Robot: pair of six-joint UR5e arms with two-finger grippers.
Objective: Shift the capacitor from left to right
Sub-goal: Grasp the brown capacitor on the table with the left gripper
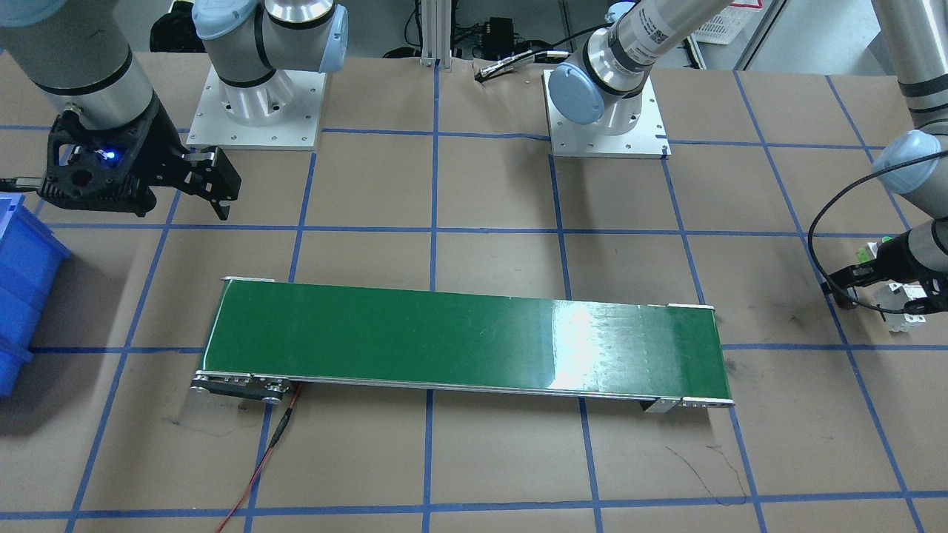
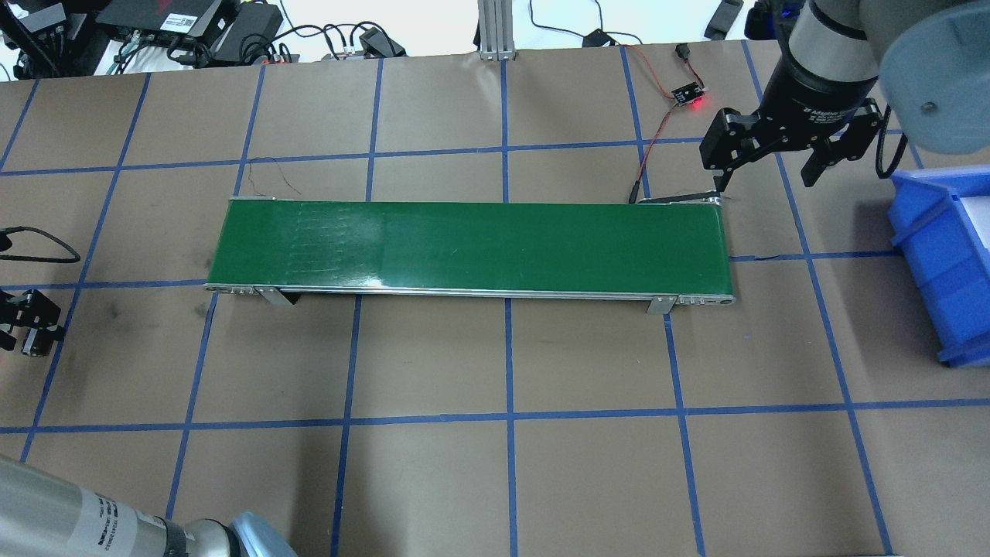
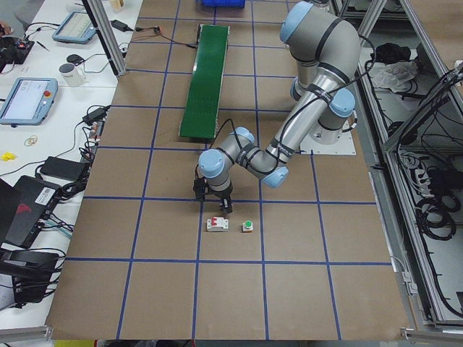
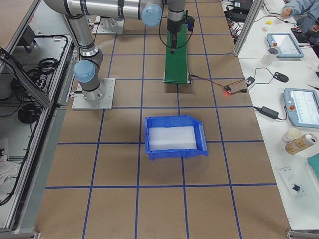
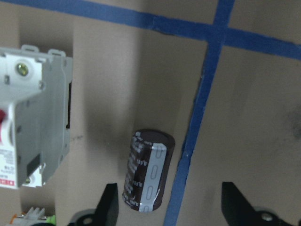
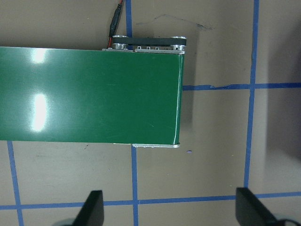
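The capacitor (image 5: 148,172), a stubby dark brown cylinder with a pale stripe, lies on its side on the brown paper beside a blue tape line. My left gripper (image 5: 171,209) is open just above it, one fingertip (image 5: 110,202) close on one side and the other well clear beyond the tape. The same gripper shows low over the table in the overhead view (image 2: 27,325) and in the left side view (image 3: 215,195). My right gripper (image 2: 766,179) is open and empty, above the right end of the green conveyor belt (image 2: 464,244).
A white circuit breaker (image 5: 33,122) with red switches lies right beside the capacitor, also seen in the left side view (image 3: 218,225). A green-capped push button (image 3: 247,226) sits next to it. A blue bin (image 2: 920,232) stands beyond the belt's right end.
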